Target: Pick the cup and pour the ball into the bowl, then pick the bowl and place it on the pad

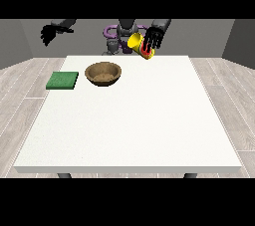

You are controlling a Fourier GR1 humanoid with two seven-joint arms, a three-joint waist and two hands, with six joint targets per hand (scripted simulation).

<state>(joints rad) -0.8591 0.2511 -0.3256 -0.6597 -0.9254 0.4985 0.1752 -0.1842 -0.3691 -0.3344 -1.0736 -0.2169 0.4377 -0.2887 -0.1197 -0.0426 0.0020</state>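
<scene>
A large white rectangular table [129, 120] fills the middle of the view, standing on a pale grey wood-plank floor [20, 100] with plain grey walls [20, 41] behind. At twelve o'clock, beyond the table's far edge, stands the grey humanoid robot [122, 33], its arms spread out to either side.

The hand at the view's right [154, 38] is raised above the table's far edge, at about one o'clock from the table's centre, its black fingers wrapped around a yellow plastic cup with a red band [141, 45]. The cup is tilted, its long axis slanting from upper left to lower right; its yellow end points up towards the robot's chest, the red-banded end down towards the table. Which end is the mouth cannot be told, and the ball cannot be made out.

A round brown wooden bowl [103, 73] sits upright on the table at about eleven o'clock, well apart from the cup. Just beside it, towards nine o'clock, a flat green square pad [63, 80] lies at the table's edge.

The hand at the view's left [50, 33] hangs in the air beyond the table's far corner, at ten o'clock, its fingers spread and drooping, holding nothing.
</scene>
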